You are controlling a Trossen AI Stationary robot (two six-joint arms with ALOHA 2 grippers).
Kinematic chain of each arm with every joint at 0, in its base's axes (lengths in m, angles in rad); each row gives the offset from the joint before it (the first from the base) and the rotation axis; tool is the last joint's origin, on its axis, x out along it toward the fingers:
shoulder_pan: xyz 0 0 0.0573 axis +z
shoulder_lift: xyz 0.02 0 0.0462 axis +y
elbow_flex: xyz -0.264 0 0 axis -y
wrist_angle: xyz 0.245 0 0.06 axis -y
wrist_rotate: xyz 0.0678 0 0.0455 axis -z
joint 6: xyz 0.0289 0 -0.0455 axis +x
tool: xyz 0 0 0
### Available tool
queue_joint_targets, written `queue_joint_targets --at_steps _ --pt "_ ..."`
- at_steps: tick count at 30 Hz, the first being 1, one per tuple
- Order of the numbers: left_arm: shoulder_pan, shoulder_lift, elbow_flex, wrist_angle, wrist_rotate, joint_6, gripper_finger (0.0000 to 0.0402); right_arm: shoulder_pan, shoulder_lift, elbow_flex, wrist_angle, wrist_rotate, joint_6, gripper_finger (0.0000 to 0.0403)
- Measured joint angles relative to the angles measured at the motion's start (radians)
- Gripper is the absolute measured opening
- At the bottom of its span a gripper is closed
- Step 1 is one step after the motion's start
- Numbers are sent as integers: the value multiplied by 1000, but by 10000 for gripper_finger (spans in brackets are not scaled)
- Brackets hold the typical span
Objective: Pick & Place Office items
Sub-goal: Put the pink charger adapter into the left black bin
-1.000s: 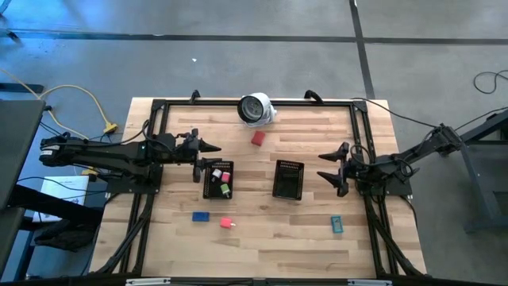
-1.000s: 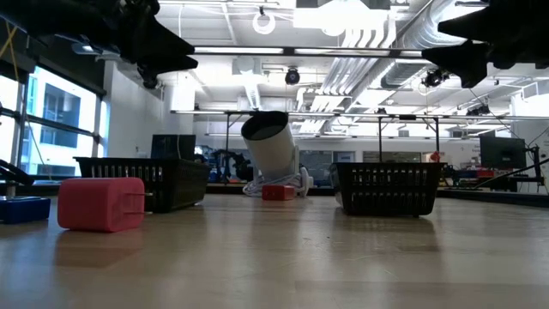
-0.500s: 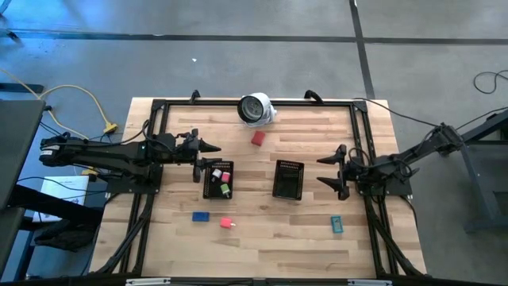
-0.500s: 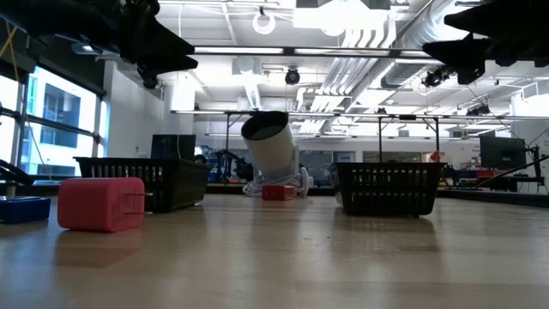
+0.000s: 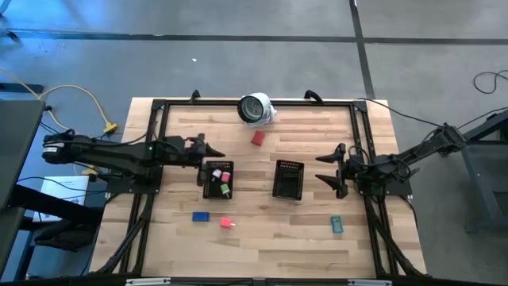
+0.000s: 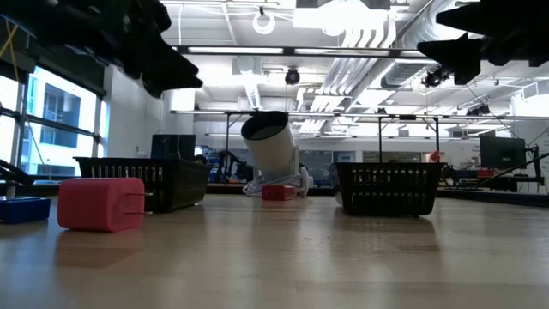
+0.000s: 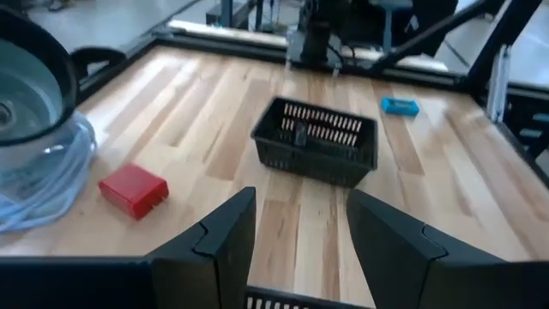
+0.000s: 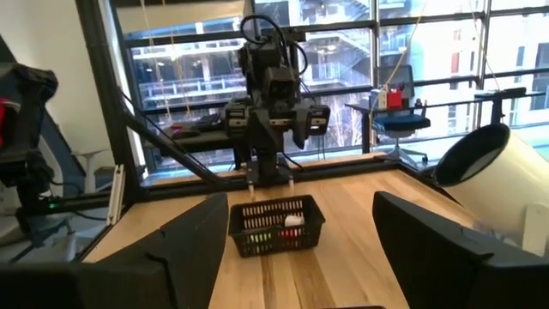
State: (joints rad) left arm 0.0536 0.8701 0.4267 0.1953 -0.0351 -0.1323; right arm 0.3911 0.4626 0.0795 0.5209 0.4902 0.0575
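Observation:
My left gripper (image 5: 209, 157) hangs open above the far left corner of the left black mesh tray (image 5: 217, 180), which holds a pink-red and a green piece; its fingers (image 7: 225, 245) hold nothing. My right gripper (image 5: 325, 168) stands open in the air right of the right tray (image 5: 288, 179), also with nothing between its fingers. Loose office items lie flat on the wood: a red piece (image 5: 257, 138) (image 7: 133, 189), a blue one (image 5: 200, 216), a pink one (image 5: 226, 223) (image 6: 101, 203) and a teal one (image 5: 336, 225) (image 7: 400, 106).
A white round object with a dark face (image 5: 255, 109) (image 6: 270, 148) lies tilted at the table's far edge on a coil of cable. A black frame (image 5: 159, 103) runs along the table's edges. Bare wood lies between the trays and along the near side.
My left gripper has tipped a little downward and edged toward the left tray, staying open. Nothing on the table has moved.

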Motion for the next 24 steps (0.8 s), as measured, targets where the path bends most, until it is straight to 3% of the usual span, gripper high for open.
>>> queue_joint_targets --at_steps 9,14,21,24 --pt "-1 62 0 54 181 -13 176 -8 26 0 14 5 0 278" --pt "-82 56 1 50 210 -31 176 -8 26 0 15 5 1 278" --pt "-327 35 5 -18 -73 -47 176 -8 25 0 31 9 2 278" --pt "-422 42 5 -18 -140 -96 176 -8 25 0 32 28 2 278"
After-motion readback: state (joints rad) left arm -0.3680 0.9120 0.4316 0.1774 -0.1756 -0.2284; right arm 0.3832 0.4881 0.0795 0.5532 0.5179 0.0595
